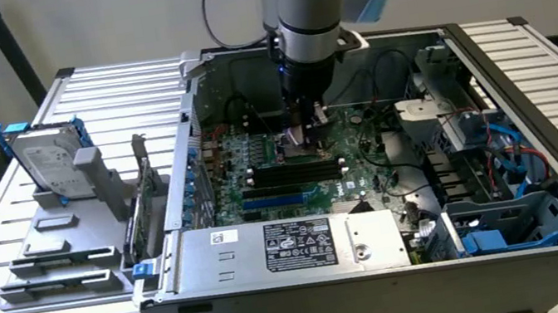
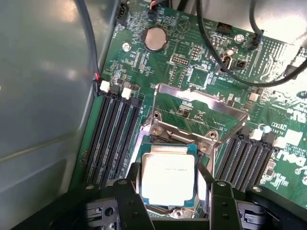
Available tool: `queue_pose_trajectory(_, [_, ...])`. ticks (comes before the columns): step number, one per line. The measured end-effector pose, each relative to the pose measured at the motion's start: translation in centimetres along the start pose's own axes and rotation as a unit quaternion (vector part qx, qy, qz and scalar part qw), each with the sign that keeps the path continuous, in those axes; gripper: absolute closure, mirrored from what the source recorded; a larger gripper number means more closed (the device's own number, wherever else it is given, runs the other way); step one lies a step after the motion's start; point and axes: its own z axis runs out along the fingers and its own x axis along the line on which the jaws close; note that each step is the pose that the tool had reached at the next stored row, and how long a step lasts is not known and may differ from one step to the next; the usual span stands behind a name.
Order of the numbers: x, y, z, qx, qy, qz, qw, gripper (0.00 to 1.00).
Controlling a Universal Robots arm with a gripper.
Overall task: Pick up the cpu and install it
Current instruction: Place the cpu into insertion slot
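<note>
The cpu (image 2: 168, 178), a small square chip with a silvery metal top, is held just above the socket on the green motherboard (image 2: 144, 67). My gripper (image 2: 169, 172) straddles it, with a black finger (image 2: 130, 191) against one side and the other against the opposite side. The socket's metal load plate (image 2: 201, 112) stands tilted up just beyond the chip. In the exterior view my gripper (image 1: 305, 137) reaches straight down into the open computer case (image 1: 536, 82), over the middle of the board.
Long black memory slots (image 2: 112, 139) flank the socket on both sides. Black cables (image 2: 225, 62) cross the board beyond the socket. A power supply (image 1: 288, 247) fills the case's near side. A hard drive (image 1: 47, 164) with blue brackets stands in a grey rack outside the case.
</note>
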Motion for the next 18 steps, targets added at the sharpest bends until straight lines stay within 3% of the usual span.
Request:
queue_pose_trajectory(3, [0.0,-0.02,-0.01,0.0001,0.0015,0.018,0.9998,0.45])
queue_pose_trajectory(7, [0.01,-0.06,-0.07,0.0012,0.0073,0.031,0.9995,0.45])
queue_pose_trajectory(9, [0.03,-0.1,-0.07,0.0018,0.0084,0.037,0.9993,0.45])
queue_pose_trajectory(13, [0.06,-0.25,-0.06,0.0013,0.0084,0.048,0.9988,0.45])
queue_pose_trajectory(18, [0.13,-0.54,-0.01,0.001,0.006,0.058,0.9983,0.45])
